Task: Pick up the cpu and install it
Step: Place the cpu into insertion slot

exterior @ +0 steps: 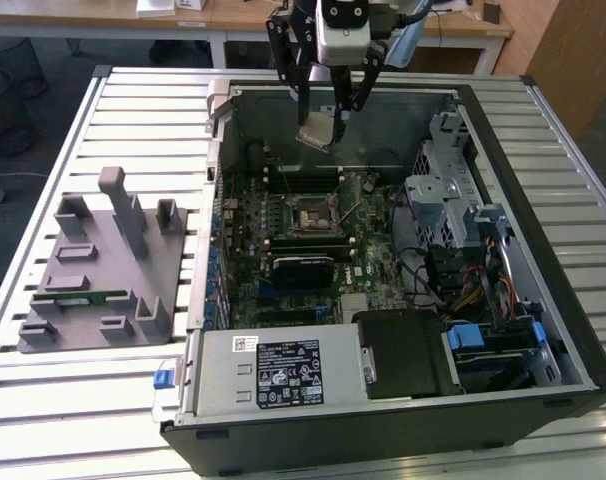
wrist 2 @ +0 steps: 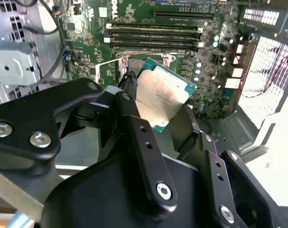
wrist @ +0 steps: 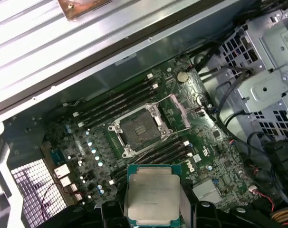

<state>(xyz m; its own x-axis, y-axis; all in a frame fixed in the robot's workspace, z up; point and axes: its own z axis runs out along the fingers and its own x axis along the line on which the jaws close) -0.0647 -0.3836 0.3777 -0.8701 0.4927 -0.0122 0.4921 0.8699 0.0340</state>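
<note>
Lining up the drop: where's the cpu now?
In the exterior view, the silver-topped square cpu hangs in the jaws above the green motherboard, apart from the open square socket.

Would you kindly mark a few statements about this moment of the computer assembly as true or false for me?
1. The hand grips the cpu by its edges. True.
2. The cpu is already seated in the socket. False: the socket is empty, and the cpu is held in the air above the motherboard.
3. The socket's retention frame is closed down. False: it is swung open to one side of the socket.
4. A green memory stick lies in the grey fixture at the exterior view's left, outside the case. True.
</note>
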